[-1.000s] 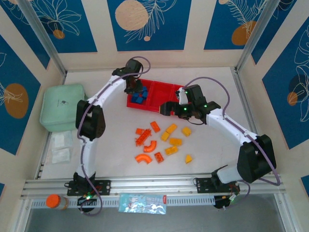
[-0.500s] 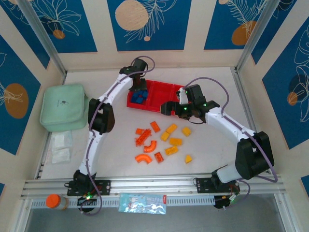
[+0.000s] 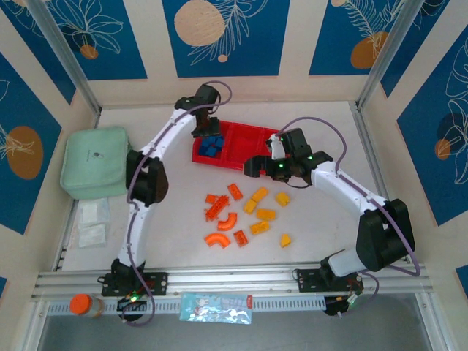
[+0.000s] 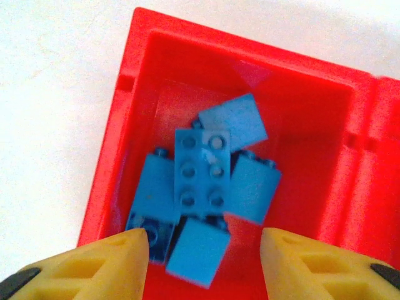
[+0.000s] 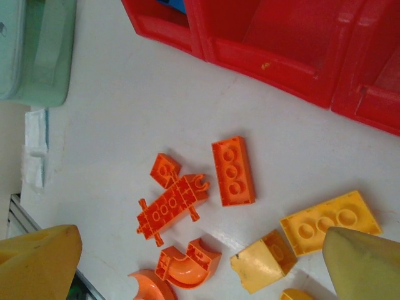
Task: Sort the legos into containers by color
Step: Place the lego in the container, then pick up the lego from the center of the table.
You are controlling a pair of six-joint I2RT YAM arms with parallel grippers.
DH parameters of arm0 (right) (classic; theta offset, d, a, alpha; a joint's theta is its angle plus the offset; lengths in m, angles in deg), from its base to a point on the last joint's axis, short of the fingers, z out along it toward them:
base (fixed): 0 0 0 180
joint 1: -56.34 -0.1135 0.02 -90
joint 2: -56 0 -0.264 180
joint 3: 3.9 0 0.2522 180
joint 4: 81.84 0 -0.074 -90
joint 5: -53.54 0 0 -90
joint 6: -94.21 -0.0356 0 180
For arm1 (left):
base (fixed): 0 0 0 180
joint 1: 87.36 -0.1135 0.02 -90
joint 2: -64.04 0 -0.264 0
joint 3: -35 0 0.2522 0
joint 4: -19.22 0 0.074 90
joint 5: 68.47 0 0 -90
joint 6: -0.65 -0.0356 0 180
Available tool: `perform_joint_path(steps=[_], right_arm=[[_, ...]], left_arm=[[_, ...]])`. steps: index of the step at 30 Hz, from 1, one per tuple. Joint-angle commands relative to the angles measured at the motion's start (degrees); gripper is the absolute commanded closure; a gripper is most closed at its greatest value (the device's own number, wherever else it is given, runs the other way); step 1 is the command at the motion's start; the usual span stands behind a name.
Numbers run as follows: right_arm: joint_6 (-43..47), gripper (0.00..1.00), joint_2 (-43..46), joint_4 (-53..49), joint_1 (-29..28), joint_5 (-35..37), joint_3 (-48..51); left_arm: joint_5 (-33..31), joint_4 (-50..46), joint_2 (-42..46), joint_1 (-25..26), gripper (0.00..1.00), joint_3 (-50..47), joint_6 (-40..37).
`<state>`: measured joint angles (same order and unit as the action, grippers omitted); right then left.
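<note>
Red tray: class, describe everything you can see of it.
The red tray is glossy plastic, long, with low walls splitting it into square compartments. It lies flat on the white table. Its left compartment holds a loose pile of blue legos; the next looks empty. The open left pincer hovers above the pile.

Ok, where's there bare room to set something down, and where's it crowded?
Free: bare table between the green pouch and the orange bricks, and the tray's middle compartment. Crowded: the blue bricks fill the left compartment; orange bricks and yellow bricks cluster before the tray.
</note>
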<state>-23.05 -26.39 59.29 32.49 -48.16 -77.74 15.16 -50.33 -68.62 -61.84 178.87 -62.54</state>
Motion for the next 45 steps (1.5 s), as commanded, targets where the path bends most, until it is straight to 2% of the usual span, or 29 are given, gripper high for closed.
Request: perform_joint_path(steps=[1, 13, 20, 27, 33, 45], right_arm=[[2.91, 0.01, 2.32, -4.58, -1.40, 1.96, -1.27], [9.53, 0.00, -2.01, -13.46, -9.40, 11.49, -6.06], [11.34, 0.06, -8.85, -18.77, -13.61, 18.45, -11.73], [11.10, 0.15, -16.08, -19.46, -16.93, 21.98, -15.27], [10.35, 0.22, -21.79, -17.97, -18.66, 23.74, -17.89], [9.46, 0.36, -29.18, -17.41, -19.44, 25.85, -21.00]], left_arm=[[3.53, 1.10, 10.98, 0.06, 0.49, -8.22, -1.56], [12.60, 13.75, 40.21, 1.91, 0.45, -50.28, 1.76], [11.64, 15.04, 52.21, 4.94, 0.35, -63.74, 5.54], [12.52, 18.78, 60.10, 6.12, 0.22, -74.18, 9.01], [12.50, 21.27, 63.23, 6.12, 0.01, -78.89, 9.52], [8.89, 22.04, 65.40, 6.07, 0.01, -82.11, 11.67]])
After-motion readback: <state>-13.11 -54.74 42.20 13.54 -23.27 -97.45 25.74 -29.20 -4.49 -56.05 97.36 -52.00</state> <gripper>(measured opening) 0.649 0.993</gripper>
